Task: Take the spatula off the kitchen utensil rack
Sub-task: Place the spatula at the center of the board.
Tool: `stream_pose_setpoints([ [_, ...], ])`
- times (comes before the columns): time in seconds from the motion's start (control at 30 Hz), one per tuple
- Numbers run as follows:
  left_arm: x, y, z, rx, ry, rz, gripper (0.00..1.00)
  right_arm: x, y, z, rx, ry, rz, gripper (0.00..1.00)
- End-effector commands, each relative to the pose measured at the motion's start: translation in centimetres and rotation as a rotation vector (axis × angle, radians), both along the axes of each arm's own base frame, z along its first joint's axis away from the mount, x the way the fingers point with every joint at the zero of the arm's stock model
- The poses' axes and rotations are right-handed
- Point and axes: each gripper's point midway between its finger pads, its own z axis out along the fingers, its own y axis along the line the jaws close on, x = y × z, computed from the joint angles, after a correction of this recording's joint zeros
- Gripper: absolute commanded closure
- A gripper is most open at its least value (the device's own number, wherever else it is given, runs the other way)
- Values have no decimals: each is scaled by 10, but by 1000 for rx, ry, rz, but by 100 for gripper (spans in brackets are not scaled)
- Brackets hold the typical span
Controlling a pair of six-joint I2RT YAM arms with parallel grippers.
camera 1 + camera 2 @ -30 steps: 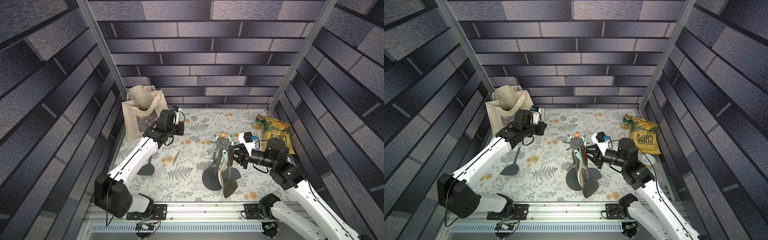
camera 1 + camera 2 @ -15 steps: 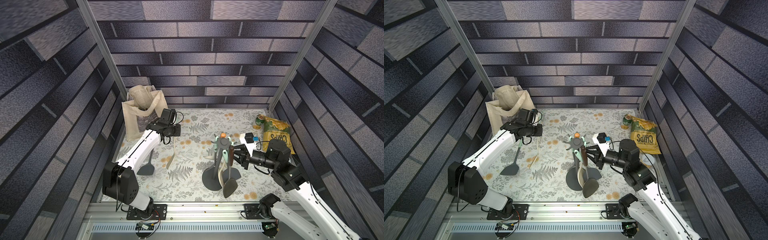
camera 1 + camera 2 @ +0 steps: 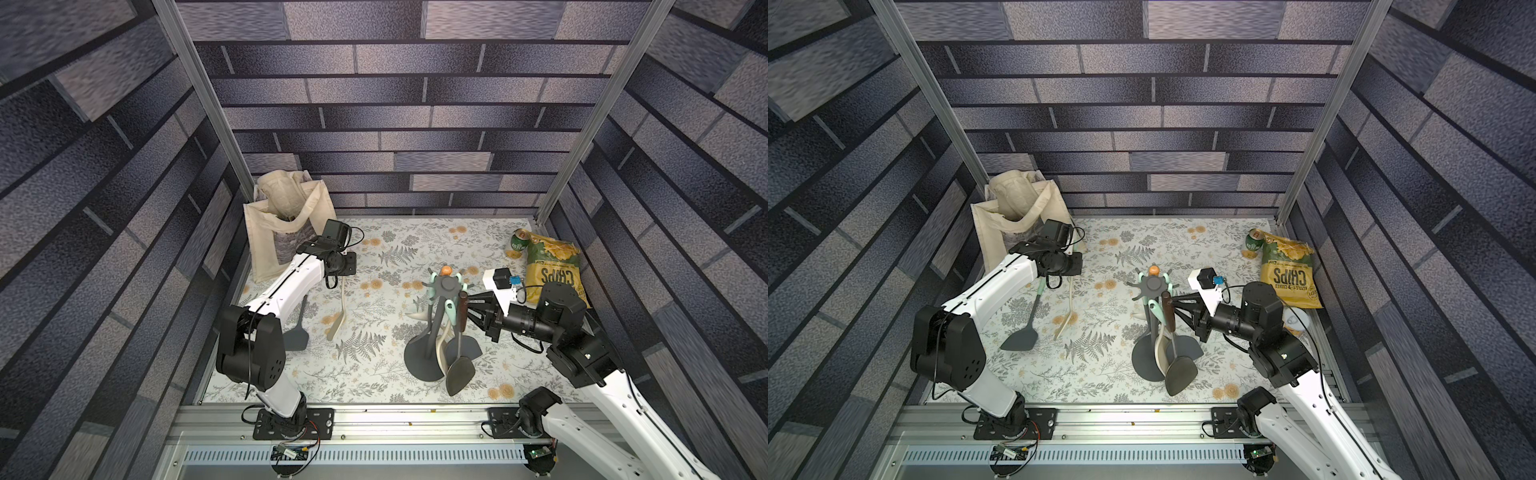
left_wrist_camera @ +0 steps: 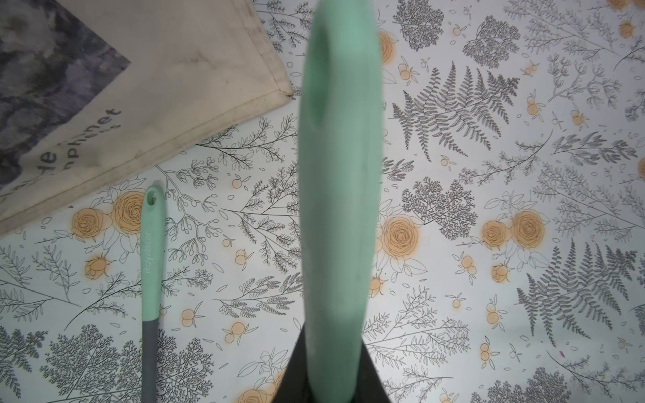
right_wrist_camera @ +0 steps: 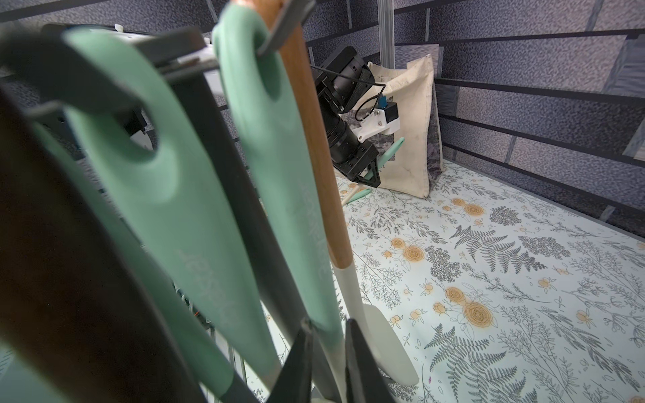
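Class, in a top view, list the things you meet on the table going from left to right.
tote bag → cream utensil in the left gripper → kitchen utensil rack → green can → chips bag. Left out, overlapping: the dark-headed utensil lying flat, and the right gripper at the rack.

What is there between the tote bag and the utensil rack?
The left gripper, holding a cream-ended utensil; both top views show it.
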Motion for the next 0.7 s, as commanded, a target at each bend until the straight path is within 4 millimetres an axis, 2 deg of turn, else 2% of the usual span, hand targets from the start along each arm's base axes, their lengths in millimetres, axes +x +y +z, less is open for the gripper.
stream_pose_setpoints([
  [0.0, -2, 11, -10, 64, 31, 12, 98, 0, -2, -1, -10, -1, -11, 80],
  [0.23, 2, 27, -35, 190, 115, 27, 95, 2, -1, -4, -20, 1, -17, 80],
  [0.67, 11, 36, -71, 266, 202, 50, 87, 3, -3, -7, -38, 5, -28, 80],
])
